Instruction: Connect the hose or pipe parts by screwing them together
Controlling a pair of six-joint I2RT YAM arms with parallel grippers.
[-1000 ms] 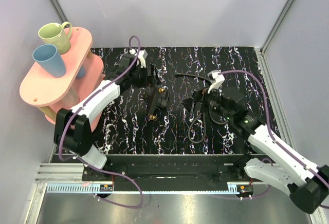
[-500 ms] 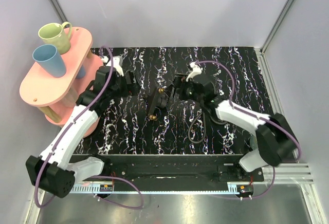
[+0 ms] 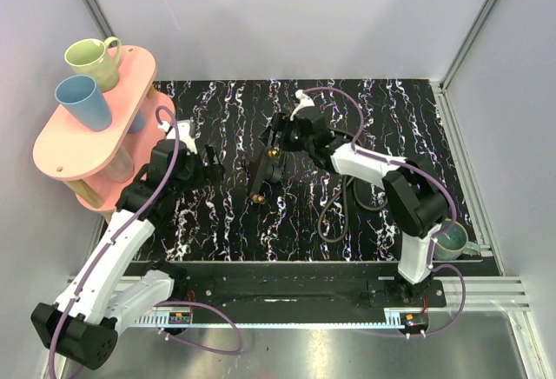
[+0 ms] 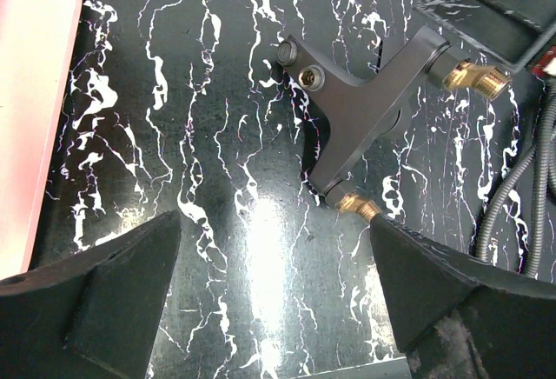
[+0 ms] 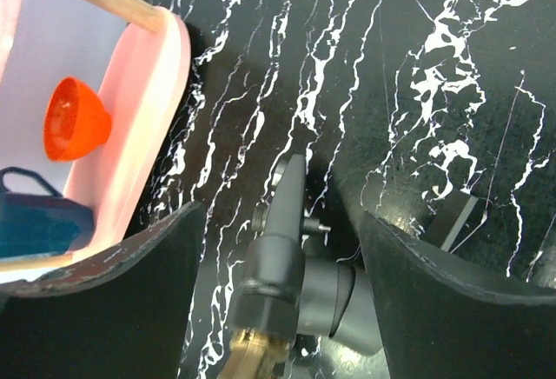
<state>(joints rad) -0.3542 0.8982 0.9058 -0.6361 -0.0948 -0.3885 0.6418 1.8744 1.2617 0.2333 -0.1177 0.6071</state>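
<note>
Seen from above, the forked fitting (image 3: 265, 169) lies on the tabletop (image 3: 226, 218), its long axis running near to far and its far end beneath the open right end effector (image 3: 280, 133). From the left wrist, it sits ahead and to the right of the open, empty left end effector (image 4: 274, 227). From the right wrist, it stands between spread fingers (image 5: 122, 309), ungripped.

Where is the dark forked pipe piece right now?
In the top view the forked fitting lies mid-table, just left of the looped hose; the right arm's fingers straddle its far end.
</note>
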